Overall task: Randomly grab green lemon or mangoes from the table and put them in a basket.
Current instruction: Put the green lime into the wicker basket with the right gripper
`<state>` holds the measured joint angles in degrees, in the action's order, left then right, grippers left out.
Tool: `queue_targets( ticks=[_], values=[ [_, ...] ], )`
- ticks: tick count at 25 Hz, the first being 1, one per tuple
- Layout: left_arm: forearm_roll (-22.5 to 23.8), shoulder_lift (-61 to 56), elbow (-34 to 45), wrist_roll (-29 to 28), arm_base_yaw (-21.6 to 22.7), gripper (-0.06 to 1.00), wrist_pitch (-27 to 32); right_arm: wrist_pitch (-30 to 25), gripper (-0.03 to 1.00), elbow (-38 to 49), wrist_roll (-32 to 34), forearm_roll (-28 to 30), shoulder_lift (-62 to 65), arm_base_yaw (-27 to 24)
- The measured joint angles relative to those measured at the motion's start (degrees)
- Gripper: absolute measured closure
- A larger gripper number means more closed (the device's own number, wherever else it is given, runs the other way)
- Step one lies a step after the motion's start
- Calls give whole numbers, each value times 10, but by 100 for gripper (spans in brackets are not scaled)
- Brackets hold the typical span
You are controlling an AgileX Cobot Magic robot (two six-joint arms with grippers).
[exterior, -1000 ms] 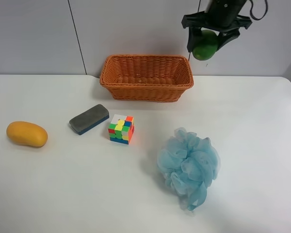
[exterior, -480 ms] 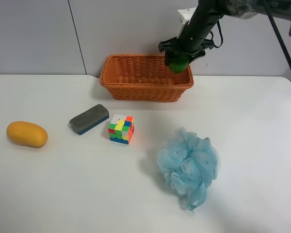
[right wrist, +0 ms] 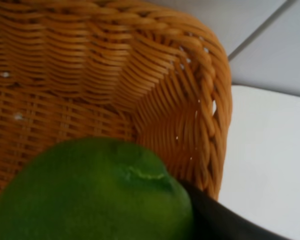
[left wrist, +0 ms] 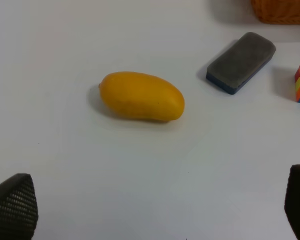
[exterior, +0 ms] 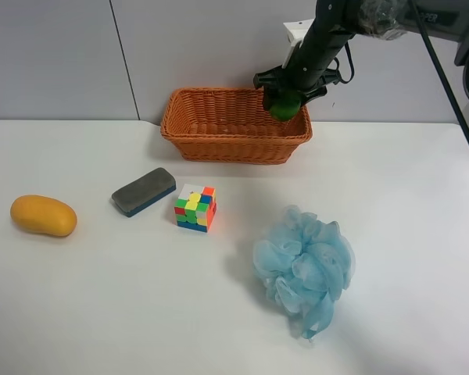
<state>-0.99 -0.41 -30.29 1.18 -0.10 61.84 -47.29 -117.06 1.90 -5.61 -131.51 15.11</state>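
At the far left of the table (exterior: 102,312) the mango (exterior: 43,216) lies on its side, well apart from the basket and untouched. The left wrist view looks down on it, with the left gripper (left wrist: 155,214) spread wide and empty, hanging short of the fruit. Next come a grey board eraser (exterior: 143,191) and, just beside it, a Rubik's cube (exterior: 195,207). Behind them the wicker basket (exterior: 234,148) stands against the back wall with nothing visible inside. Over its right end, the arm at the exterior high view's right proves to be the right arm, since its wrist camera is filled by the green lemon (exterior: 282,106). The right gripper (exterior: 288,90) is clamped around that fruit, holding it just inside the rim, close to the end wall. Further right and nearer the camera, a blue bath pouf (exterior: 305,267) sits clear of the action. The risk lies in the placement: the lemon hangs near the corner rather than over the middle, so on release it may strike the flared wall or the rim and bounce out onto the table. It is round and glossy and would likely roll on. Lowering further could also snag a finger on the weave and drag the light basket.
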Motion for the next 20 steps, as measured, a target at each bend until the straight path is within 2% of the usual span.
queue_targets(
  ticks=[3,4,6,8,20],
  values=[
    [0,0,0,0,0,-5,0,0,27,0,-7,-1,0,0],
    [0,0,0,0,0,-5,0,0,23,0,-15,-2,0,0],
    [0,0,0,0,0,-5,0,1,7,0,-27,-6,0,1],
    [0,0,0,0,0,-5,0,2,1,-1,-32,-14,0,4],
    [0,0,0,0,0,-5,0,2,-2,-4,-42,-30,0,6]
  ],
)
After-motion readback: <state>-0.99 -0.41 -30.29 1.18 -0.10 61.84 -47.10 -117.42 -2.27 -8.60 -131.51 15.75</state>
